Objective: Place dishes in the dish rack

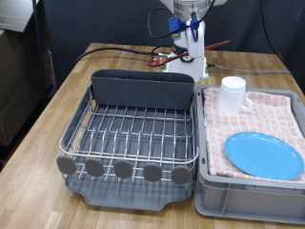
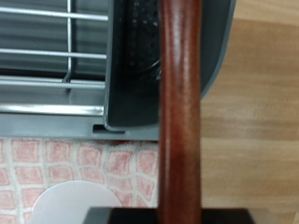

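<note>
One dish rack point(image 1: 133, 134) stands empty on the worktop point(image 1: 57, 105). One light-blue plate point(image 1: 265, 155) and one white mug point(image 1: 233, 93) lie on the checked cloth point(image 1: 272, 113) in the grey tub point(image 1: 238, 196). The claw point(image 1: 193, 29), near the exterior view's top, grasps one wooden spoon point(image 2: 179, 112) above the rack's back compartment point(image 1: 143, 88); its bowl is visible.

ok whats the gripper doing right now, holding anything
gripper: shut on the wooden spoon, above the dish rack's back compartment.
</note>
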